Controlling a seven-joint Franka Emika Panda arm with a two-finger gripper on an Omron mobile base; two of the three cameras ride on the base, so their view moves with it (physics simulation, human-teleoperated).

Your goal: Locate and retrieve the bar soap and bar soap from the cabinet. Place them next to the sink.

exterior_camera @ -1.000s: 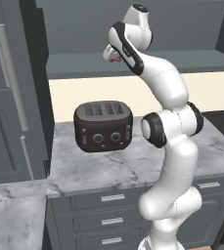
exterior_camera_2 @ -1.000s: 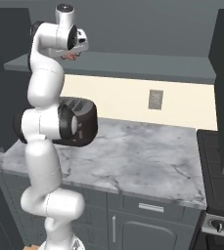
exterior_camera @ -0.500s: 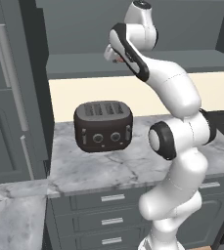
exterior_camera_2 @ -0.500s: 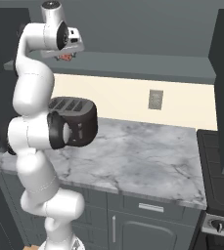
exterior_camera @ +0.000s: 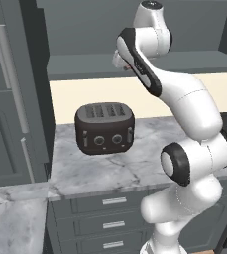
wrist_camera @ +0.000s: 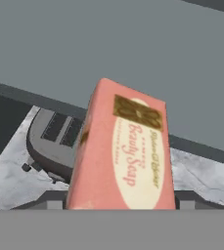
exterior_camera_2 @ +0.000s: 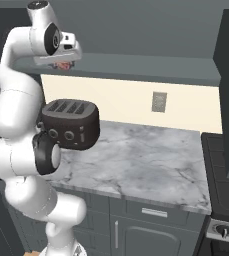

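Jaws around pink bar soap (wrist_camera: pixel 128 156)

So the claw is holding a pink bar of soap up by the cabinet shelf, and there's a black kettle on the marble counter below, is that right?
Almost. The claw does hold the pink bar soap up by the cabinet shelf, as the hand view shows. But the black appliance on the marble counter is a toaster with slots on top, not a kettle; the left base view shows it plainly.

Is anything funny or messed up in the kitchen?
Nothing looks spilled or broken. The one odd sight is a pink boxed bar soap up in the air, gripped in the robot's gripper near the dark grey cabinet shelf, above the black toaster on the marble counter.
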